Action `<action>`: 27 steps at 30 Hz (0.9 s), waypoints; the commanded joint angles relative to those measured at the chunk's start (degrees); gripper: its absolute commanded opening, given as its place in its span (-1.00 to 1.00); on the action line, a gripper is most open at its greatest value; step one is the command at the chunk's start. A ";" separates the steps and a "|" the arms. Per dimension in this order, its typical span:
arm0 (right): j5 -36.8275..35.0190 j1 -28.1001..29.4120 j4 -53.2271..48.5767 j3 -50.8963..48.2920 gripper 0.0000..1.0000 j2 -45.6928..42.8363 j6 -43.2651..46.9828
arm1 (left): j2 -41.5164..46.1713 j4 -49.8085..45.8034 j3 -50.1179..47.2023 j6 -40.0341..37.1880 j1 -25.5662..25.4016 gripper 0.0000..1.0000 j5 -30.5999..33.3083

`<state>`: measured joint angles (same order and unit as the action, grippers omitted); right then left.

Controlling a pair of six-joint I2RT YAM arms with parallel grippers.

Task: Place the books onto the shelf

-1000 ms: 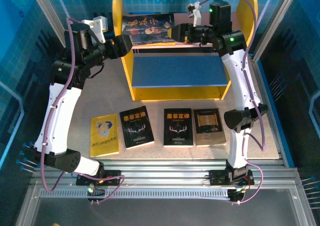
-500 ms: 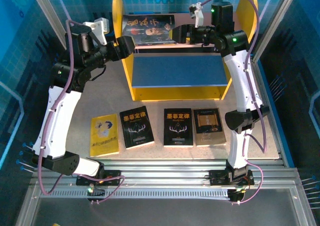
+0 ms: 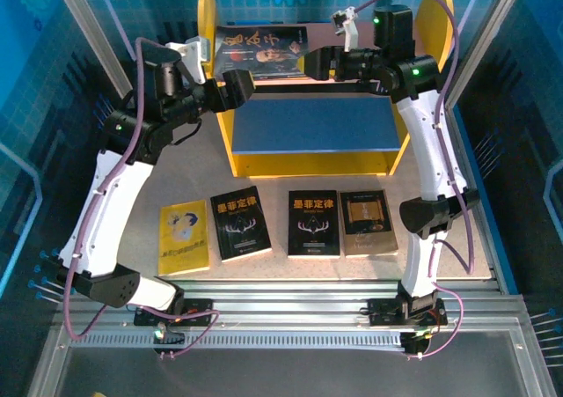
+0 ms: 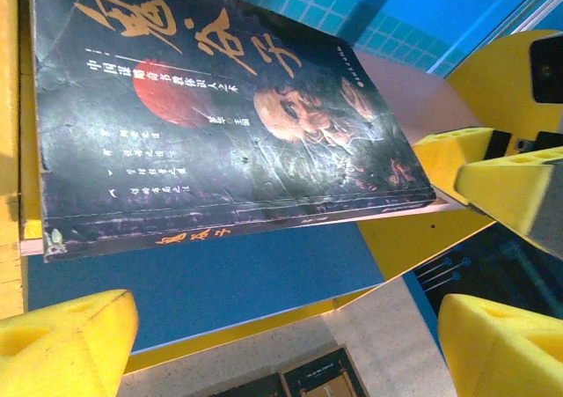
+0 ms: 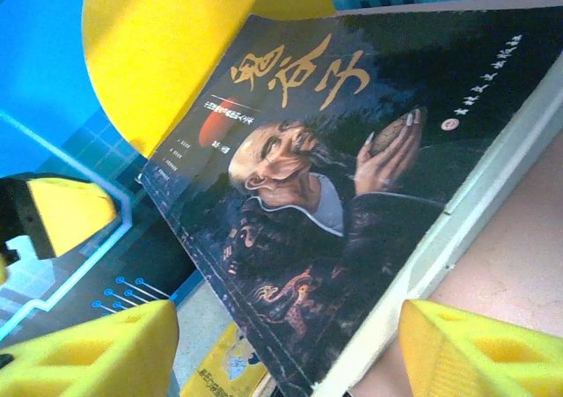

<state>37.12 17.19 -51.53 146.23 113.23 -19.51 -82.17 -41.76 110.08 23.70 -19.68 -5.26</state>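
The dark portrait book (image 3: 262, 52) lies flat on the shelf's pink upper board (image 5: 515, 265), its front edge jutting over the blue lower board (image 3: 312, 122). My left gripper (image 3: 246, 85) hangs open just inside the left yellow side panel (image 3: 208, 27), below the book (image 4: 229, 115), nothing between its fingers (image 4: 62, 344). My right gripper (image 3: 310, 62) stands open at the book's right edge (image 5: 334, 194), one finger (image 5: 479, 349) over the pink board. On the table lie a yellow book (image 3: 184, 237), two black antler books (image 3: 243, 222) (image 3: 314, 224) and a brown-black book (image 3: 368, 222).
The shelf (image 3: 312, 161) stands at the back middle of the table, its right side panel (image 3: 437, 18) behind my right arm. Blue enclosure walls (image 3: 53, 106) close in on both sides. A metal rail (image 3: 290, 296) runs along the near edge.
The portrait book still lies on the pink board. My left gripper has moved right, in under the book's left end. My right gripper has shifted only slightly.
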 commanded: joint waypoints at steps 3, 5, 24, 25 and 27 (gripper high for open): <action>2.84 -0.14 1.91 -0.38 0.35 -1.71 -1.02 | -1.32 -0.25 0.97 0.28 -0.53 0.79 1.21; 3.32 -0.01 2.34 -0.34 0.35 -1.50 -1.37 | -1.58 -0.33 1.10 0.14 -0.53 0.79 1.30; 4.67 0.83 3.98 -0.09 0.35 -0.08 -2.67 | -3.56 -1.66 3.12 -2.33 -0.47 0.81 3.21; 4.71 0.83 4.07 -0.07 0.35 -0.03 -2.75 | -3.57 -1.66 3.21 -2.50 -0.45 0.81 3.23; 4.71 0.83 4.15 0.01 0.35 0.15 -2.88 | -3.76 -1.82 3.54 -2.78 -0.38 0.81 3.49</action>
<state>40.10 17.26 -48.80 146.19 113.14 -21.61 -85.58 -43.24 111.35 22.55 -19.73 -3.11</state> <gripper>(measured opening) 0.672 0.905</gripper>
